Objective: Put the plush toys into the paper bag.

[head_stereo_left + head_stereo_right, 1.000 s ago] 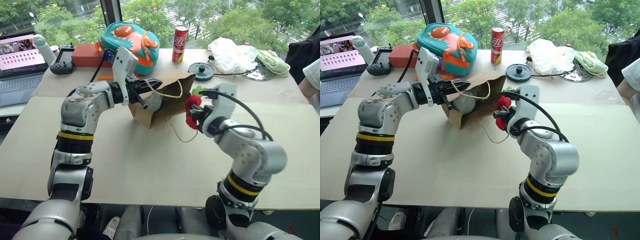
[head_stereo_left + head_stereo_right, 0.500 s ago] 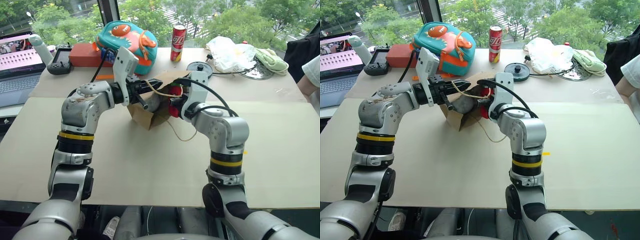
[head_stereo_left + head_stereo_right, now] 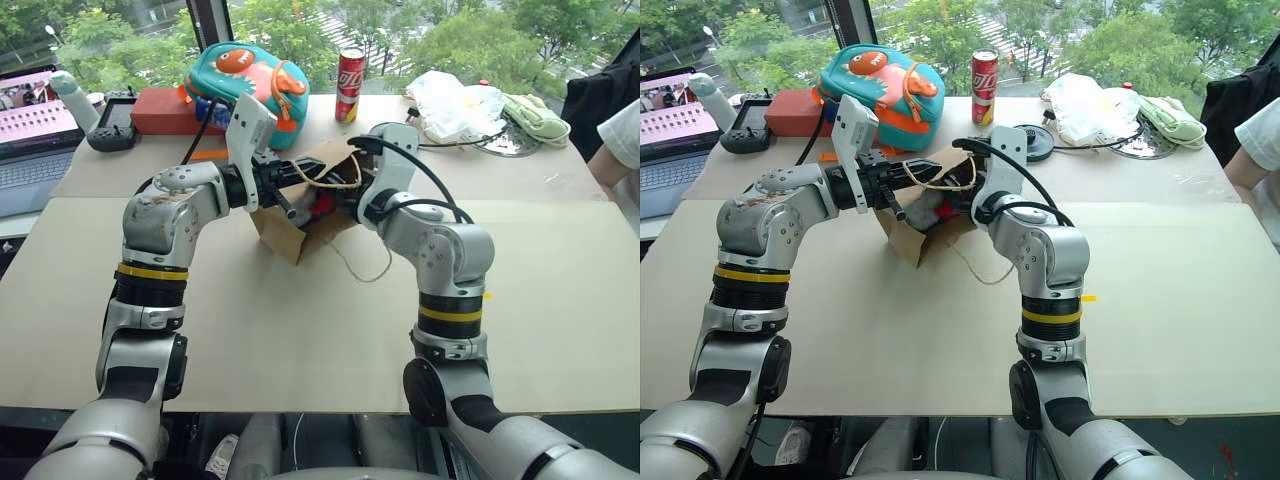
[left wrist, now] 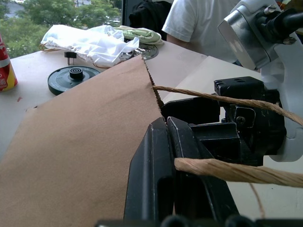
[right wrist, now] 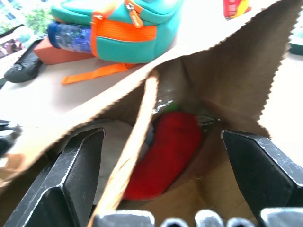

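The brown paper bag [image 3: 288,234] lies on its side mid-table with its mouth toward my right arm. My left gripper [image 3: 318,171] is shut on the bag's upper rim beside a cord handle [image 4: 227,171] and holds the mouth up. At the mouth my right gripper [image 5: 162,135] stands open, its fingers [image 5: 78,163] spread wide on either side of the red plush toy [image 5: 165,149]. That toy lies loose inside the bag, touching neither finger. The pale grey plush toy [image 3: 923,207] sits deeper inside, partly hidden.
At the table's far side stand a teal-and-orange backpack [image 3: 250,80], a red can [image 3: 349,85], a black disc [image 3: 1027,141] and a white plastic bag [image 3: 455,105]. A laptop [image 3: 35,120] sits far left. A person's arm [image 3: 618,140] shows at the right edge.
My right gripper carried the red toy forward and left into the bag's mouth, then opened; the toy now lies free inside. The left gripper kept still on the rim.
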{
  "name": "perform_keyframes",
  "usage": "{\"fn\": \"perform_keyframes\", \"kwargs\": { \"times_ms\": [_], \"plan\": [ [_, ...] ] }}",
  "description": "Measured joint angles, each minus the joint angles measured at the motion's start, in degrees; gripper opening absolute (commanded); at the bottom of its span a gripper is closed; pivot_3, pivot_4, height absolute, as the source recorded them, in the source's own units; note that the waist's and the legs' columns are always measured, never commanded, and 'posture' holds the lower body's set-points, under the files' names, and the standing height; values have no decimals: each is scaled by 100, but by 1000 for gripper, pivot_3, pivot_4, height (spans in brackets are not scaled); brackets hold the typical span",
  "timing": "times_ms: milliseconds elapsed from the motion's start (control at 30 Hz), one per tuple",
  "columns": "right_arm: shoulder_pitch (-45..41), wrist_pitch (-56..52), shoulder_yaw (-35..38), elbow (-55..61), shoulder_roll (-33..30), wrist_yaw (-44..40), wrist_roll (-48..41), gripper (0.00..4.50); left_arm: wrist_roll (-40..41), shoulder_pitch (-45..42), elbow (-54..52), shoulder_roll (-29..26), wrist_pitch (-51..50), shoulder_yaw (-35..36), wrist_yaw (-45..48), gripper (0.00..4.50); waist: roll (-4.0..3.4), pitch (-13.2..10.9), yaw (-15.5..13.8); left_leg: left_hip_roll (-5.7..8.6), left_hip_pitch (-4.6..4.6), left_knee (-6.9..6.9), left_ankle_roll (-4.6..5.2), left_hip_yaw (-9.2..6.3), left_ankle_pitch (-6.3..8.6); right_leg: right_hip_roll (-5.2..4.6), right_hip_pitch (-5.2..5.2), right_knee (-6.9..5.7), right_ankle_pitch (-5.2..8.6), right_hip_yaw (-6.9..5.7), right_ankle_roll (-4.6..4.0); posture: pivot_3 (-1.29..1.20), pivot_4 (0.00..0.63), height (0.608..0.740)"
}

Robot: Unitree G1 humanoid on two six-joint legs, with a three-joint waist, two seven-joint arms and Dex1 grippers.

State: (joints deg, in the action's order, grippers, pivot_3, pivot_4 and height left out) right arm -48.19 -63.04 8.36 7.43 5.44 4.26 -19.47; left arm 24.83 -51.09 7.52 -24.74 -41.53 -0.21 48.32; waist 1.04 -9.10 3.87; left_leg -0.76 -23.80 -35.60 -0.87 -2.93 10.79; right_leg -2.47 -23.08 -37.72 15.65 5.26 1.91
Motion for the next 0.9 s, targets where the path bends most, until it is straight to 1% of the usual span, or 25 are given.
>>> {"fn": "perform_keyframes", "kwargs": {
  "times_ms": [100,200,300,433,533,633,733,867,900],
  "plan": [
    [109,-378,-94,503,-75,-91,-174,4430,3,-13,-1,12,31,7,-2,0,0,0,-2,-1,-1,1,0,-2,0,0,0,0,0,-4,0,0,150,739],
    [424,-801,-158,1168,-360,-339,-405,4430,-2,-21,4,26,31,-3,-5,0,0,0,-23,1,-5,-1,0,-3,0,-2,2,3,0,-7,0,0,150,739],
    [825,-1103,-136,1875,-877,-718,-691,4430,-5,-24,9,27,32,-3,-8,0,0,0,-56,3,-7,-5,0,-3,0,-3,5,7,0,-7,0,0,150,739],
    [1400,-1226,-125,2601,-1512,-1296,-1095,4430,-8,-25,18,25,33,2,-12,0,0,0,-54,1,-5,-5,0,-2,0,0,4,15,1,-7,2,0,150,739],
    [1703,-1231,-417,2784,-1800,-1575,-1197,4430,-8,-26,18,34,33,-3,-12,0,0,0,5,-3,2,-6,1,1,0,4,1,25,2,-4,3,0,150,739],
    [1809,-1221,-791,2811,-1873,-1680,-1238,4430,-8,-26,18,40,33,-5,-11,0,0,0,23,-6,7,-7,1,0,-1,11,1,21,2,-2,3,0,150,739],
    [1953,-1073,-1304,2673,-2032,-1661,-1041,4430,-7,-26,18,39,33,-5,-11,0,0,0,1,-5,5,-15,0,0,-1,10,5,21,2,-2,4,0,150,739],
    [2031,-904,-1698,2371,-2194,-1629,-750,4430,-7,-26,18,32,32,-4,-12,0,0,0,-21,0,1,-18,0,2,-1,6,5,25,2,2,4,0,150,739],
    [2037,-827,-1767,2293,-2214,-1610,-640,4191,-7,-26,18,30,32,-4,-12,0,0,0,-28,0,1,-18,0,1,-1,6,5,26,2,2,4,0,150,739]
  ]
}}
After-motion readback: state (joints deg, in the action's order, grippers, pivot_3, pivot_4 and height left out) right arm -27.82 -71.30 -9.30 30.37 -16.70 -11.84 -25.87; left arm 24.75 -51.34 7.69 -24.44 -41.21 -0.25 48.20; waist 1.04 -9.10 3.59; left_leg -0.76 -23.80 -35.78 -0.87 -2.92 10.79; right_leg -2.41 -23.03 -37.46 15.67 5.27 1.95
